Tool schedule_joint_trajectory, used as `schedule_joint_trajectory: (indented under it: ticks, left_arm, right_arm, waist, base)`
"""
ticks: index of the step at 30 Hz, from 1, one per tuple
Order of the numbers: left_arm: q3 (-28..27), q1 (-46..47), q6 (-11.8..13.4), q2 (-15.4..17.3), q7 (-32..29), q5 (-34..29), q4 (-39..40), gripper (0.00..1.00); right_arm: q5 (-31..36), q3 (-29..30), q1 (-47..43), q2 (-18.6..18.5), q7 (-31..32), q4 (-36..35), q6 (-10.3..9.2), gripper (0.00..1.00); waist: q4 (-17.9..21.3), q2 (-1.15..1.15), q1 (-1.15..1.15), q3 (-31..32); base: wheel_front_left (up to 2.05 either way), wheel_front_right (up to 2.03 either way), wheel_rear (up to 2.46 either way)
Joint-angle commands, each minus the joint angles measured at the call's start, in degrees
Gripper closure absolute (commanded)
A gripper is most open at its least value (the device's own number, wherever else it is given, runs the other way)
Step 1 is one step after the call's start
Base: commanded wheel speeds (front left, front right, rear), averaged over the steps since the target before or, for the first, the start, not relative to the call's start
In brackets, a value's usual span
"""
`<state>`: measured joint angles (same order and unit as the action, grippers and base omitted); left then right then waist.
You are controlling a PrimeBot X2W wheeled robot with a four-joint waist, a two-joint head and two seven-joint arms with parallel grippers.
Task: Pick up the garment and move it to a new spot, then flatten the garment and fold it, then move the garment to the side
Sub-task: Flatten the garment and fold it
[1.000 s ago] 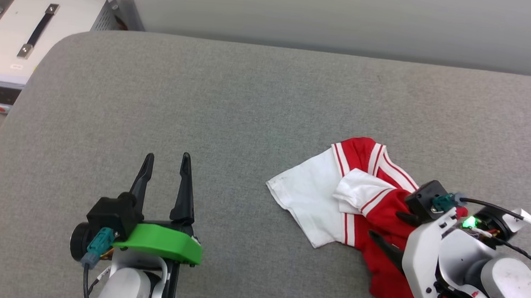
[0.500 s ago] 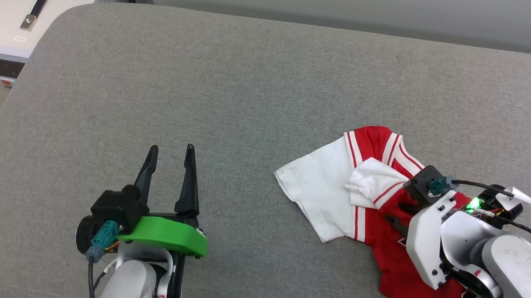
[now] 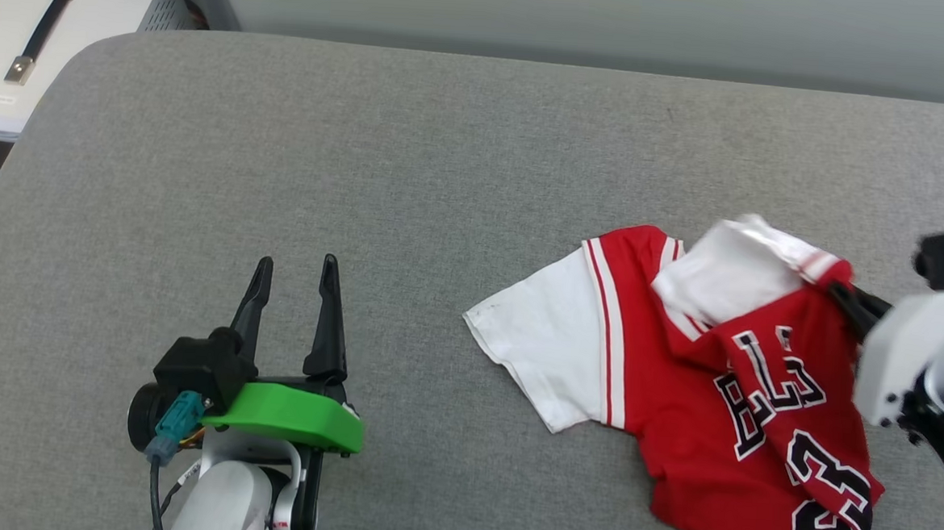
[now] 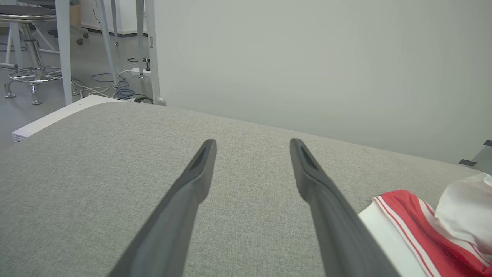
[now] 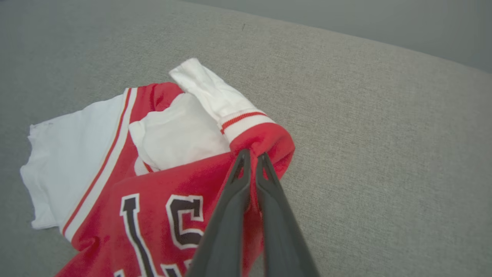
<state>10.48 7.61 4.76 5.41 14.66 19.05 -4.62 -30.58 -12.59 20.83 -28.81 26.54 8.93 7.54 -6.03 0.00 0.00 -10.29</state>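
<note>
Pinching a red fold at the far-right edge of the garment (image 3: 675, 389), R gripper (image 5: 251, 156) is clamped tight; it sprawls leftward across grey padded surface (image 3: 364, 170) twd L gripper (image 3: 297, 262), jaws wide, empty, well apart

Grey fabric-covered surface (image 3: 412, 173), rounded corner far left; crumpled red-and-white garment (image 3: 675, 389) lies on right part.

Red garment (image 3: 675, 389) (white sleeves, black lettering) lies crumpled, one fold raised.
</note>
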Motion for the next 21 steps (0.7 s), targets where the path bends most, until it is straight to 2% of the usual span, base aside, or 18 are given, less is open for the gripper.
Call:
schedule_joint_trajectory:
  ticks: [1,8,13,14,15,16,21]
  left_arm:
    - [-0.3,0.0,-0.1,0.2,0.3,-0.5,0.3,0.0]
    - [-0.1,0.1,-0.2,0.4,0.3,-0.6,0.5,0.0]
    - [-0.2,0.2,0.0,0.7,0.3,-0.6,0.4,0.0]
    - [-0.2,0.3,0.1,0.7,0.3,-0.6,0.3,0.0]
    - [-0.1,0.3,0.1,0.7,0.3,-0.6,0.3,0.0]
    - [-0.1,0.3,0.1,0.8,0.3,-0.6,0.2,0.0]
    - [0.1,0.5,0.2,1.0,0.2,-0.5,-0.1,0.0]
  right_arm:
    - [-0.2,2.9,-2.3,0.9,-0.8,1.6,-0.05,1.0]
    - [1.0,20.1,-11.8,7.1,-2.1,8.8,-0.05,1.0]
    - [2.7,25.1,-16.5,12.8,-1.3,9.2,-0.05,0.99]
    - [3.0,25.7,-16.9,13.8,-1.4,8.9,-0.05,0.67]
    - [3.3,26.2,-17.0,14.5,-1.7,8.5,-0.05,0.04]
    - [3.6,26.8,-17.0,15.3,-2.4,7.9,-0.05,0.0]
    - [6.1,27.5,-16.0,17.1,-7.4,4.1,-0.05,0.0]
  waist:
    - [0.6,0.0,0.0,0.4]
    - [1.3,0.0,0.0,0.0]
    - [1.9,0.0,0.0,-0.4]
    - [2.0,0.0,0.0,-0.5]
    - [2.1,0.0,0.0,-0.5]
    - [2.3,0.0,0.0,-0.5]
    - [2.6,0.0,0.0,0.0]
  base:
    - [0.0,0.0,0.0]
    - [0.0,0.0,0.0]
    - [0.0,0.0,0.0]
    - [0.0,0.0,0.0]
    - [0.0,0.0,0.0]
    - [0.0,0.0,0.0]
    - [0.0,0.0,0.0]
